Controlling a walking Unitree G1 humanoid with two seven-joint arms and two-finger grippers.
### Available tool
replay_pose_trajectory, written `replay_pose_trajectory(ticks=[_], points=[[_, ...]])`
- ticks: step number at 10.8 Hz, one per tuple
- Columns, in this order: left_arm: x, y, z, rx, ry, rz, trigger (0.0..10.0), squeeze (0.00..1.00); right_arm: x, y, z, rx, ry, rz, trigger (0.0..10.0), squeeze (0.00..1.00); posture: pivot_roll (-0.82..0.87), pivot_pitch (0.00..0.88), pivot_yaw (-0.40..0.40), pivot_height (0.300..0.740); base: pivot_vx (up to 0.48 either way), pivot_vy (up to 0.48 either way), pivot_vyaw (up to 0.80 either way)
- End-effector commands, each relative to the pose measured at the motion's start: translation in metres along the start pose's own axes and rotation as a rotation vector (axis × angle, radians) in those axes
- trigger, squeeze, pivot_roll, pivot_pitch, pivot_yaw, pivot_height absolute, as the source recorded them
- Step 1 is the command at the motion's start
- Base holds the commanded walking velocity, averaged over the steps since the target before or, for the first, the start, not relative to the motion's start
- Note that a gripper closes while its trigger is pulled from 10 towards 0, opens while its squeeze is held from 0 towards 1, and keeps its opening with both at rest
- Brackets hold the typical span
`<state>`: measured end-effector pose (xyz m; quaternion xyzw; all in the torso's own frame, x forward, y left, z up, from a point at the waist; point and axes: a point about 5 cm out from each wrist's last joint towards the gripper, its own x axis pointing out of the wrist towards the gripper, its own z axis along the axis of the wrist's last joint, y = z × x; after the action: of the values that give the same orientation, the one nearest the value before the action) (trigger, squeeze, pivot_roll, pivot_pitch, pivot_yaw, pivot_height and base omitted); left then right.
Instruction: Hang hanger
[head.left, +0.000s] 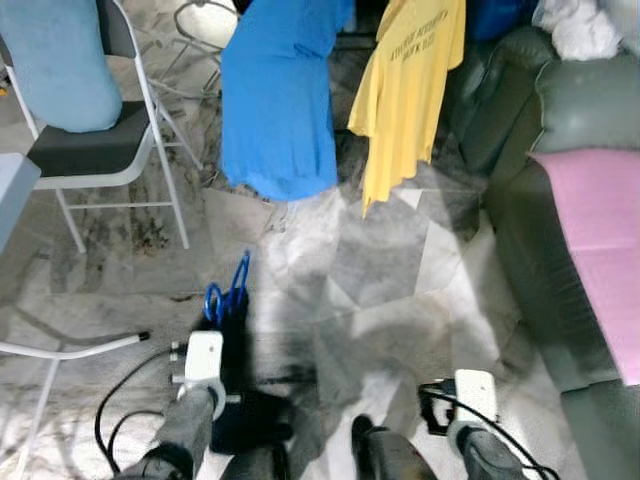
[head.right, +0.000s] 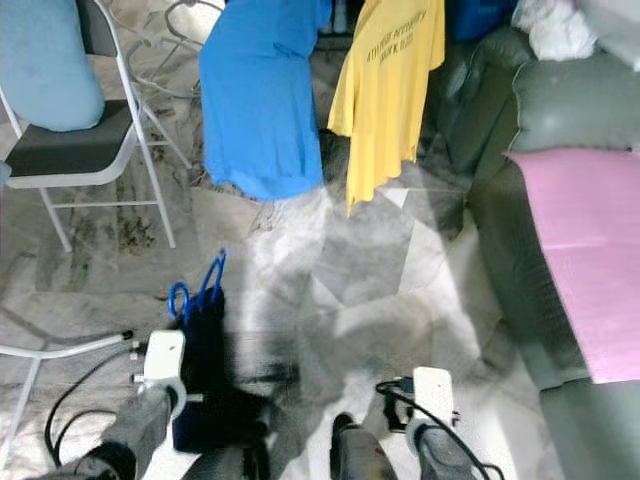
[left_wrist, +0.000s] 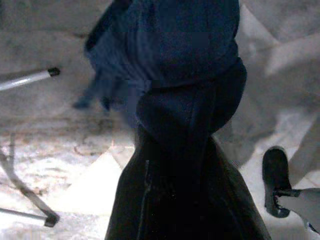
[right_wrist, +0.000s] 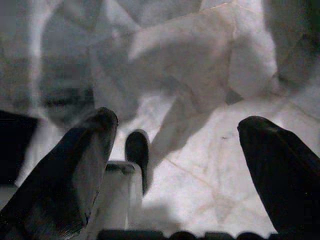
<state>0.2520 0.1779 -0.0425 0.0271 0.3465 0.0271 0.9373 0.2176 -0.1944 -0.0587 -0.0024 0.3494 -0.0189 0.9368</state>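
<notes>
Left wrist view, left gripper (head.left: 228, 325) hidden under dark garment (left_wrist: 185, 100), grip unclear, right gripper (right_wrist: 177, 165) released

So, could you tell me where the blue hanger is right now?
The blue hanger is low on the robot's left, held with a dark garment at the left gripper, near the white chair leg.

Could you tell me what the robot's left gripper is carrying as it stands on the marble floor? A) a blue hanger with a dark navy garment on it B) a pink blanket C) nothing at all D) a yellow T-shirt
A: the left gripper holds a blue hanger with a dark navy garment draped from it, while the yellow T-shirt hangs further ahead and the right gripper is open and empty.
</notes>
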Motion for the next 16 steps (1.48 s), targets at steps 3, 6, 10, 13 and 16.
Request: replay_pose_trajectory(ticks=[3,6,10,13,16], points=[[-0.004,0.004,-0.017,0.025,0.052,0.019,10.0,0.0,-0.005,0.024,-0.027,-0.122,0.123,0.096,10.0,0.98,-0.13,0.138,0.017,0.74,0.0,0.0,0.0],[-0.006,0.003,-0.023,0.073,0.076,-0.005,10.0,0.0,-0.011,0.024,-0.042,-0.139,0.171,0.103,10.0,0.98,-0.12,0.117,0.021,0.74,0.0,0.0,0.0],[-0.006,0.003,-0.026,0.071,0.095,-0.01,10.0,0.0,-0.016,0.014,-0.053,-0.149,0.225,0.075,10.0,0.97,-0.12,0.103,0.02,0.74,0.0,0.0,0.0],[-0.007,0.003,-0.031,0.096,0.117,-0.023,10.0,0.0,-0.014,0.013,-0.048,-0.133,0.205,0.069,10.0,0.98,-0.12,0.099,0.025,0.74,0.0,0.0,0.0],[-0.009,0.005,-0.036,0.099,0.135,-0.024,10.0,0.0,-0.014,0.014,-0.048,-0.136,0.205,0.073,10.0,0.98,-0.12,0.102,0.032,0.74,0.0,0.0,0.0]])
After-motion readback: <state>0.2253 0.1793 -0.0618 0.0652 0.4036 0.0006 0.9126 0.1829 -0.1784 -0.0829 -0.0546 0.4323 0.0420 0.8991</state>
